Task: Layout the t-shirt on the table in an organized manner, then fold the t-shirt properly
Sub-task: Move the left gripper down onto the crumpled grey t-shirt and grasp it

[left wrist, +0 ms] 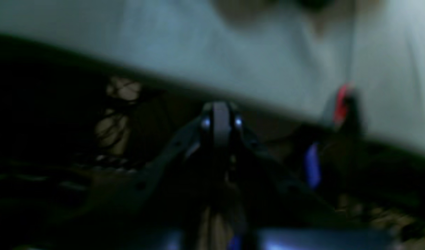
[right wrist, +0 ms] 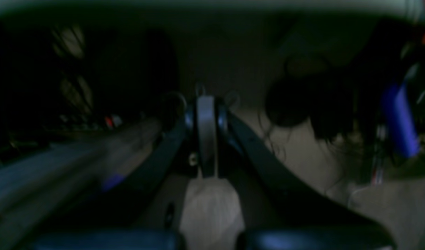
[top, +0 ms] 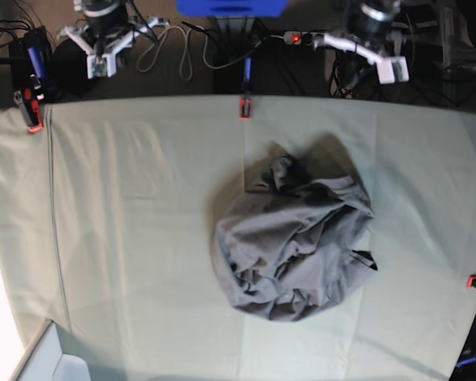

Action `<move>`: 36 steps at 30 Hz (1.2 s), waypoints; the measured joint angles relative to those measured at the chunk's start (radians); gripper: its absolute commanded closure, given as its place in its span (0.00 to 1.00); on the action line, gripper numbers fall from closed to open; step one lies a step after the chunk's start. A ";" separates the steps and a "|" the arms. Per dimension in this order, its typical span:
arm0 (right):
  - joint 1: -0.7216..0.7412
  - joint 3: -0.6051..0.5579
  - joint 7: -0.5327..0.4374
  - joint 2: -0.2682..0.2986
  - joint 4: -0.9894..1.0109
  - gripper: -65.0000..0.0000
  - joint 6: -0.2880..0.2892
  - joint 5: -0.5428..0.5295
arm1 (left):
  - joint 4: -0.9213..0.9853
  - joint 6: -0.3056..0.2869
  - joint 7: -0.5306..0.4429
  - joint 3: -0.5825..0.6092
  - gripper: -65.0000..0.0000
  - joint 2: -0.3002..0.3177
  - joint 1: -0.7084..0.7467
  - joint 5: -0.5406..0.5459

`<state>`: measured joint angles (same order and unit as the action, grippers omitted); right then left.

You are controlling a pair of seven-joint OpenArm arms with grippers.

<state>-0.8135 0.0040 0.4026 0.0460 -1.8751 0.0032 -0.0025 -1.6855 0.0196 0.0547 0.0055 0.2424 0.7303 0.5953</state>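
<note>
Both end effectors, left and right, sit pinched closed and empty beyond the table's far edge, while the t-shirt lies crumpled mid-table, nearer the left arm's side.

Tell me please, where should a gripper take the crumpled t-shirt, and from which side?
Probably at the loose edge of the t-shirt on the base view's right, where a small dark corner sticks out over the table. Come from above on that side: the edge lies free there, while the middle is a bunched heap of folds. Which part of the garment that corner is, I cannot tell.
</note>
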 measured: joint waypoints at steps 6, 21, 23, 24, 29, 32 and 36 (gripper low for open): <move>0.028 0.001 0.049 0.008 -0.159 1.00 0.000 0.002 | -0.016 0.000 0.088 -0.004 0.61 0.005 -0.125 0.076; 0.209 -0.003 0.130 0.003 -0.142 0.94 0.000 0.003 | 0.021 -0.001 0.085 -0.004 0.51 -0.005 -0.331 0.083; 0.223 -0.003 0.130 0.003 -0.140 0.91 0.000 0.003 | 0.049 0.000 0.084 -0.004 0.51 -0.005 -0.356 0.084; 0.230 -0.003 0.129 0.003 -0.140 0.89 0.000 0.003 | 0.070 -0.002 0.084 -0.004 0.51 -0.005 -0.366 0.085; 0.233 -0.003 0.135 0.004 -0.140 0.77 0.000 0.003 | 0.126 0.002 0.087 -0.004 0.51 -0.007 -0.382 0.084; 0.233 -0.003 0.132 0.004 -0.140 0.77 0.000 0.003 | 0.158 -0.002 0.084 -0.004 0.51 -0.007 -0.388 0.084; 0.233 0.002 0.129 0.004 -0.140 0.77 0.000 0.003 | 0.196 0.000 0.087 -0.004 0.51 -0.007 -0.428 0.085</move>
<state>-0.5800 0.0055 0.5316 0.0498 -2.0148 0.0036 0.0010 -1.4895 0.0200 0.1413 0.0017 0.2352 0.3027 0.6804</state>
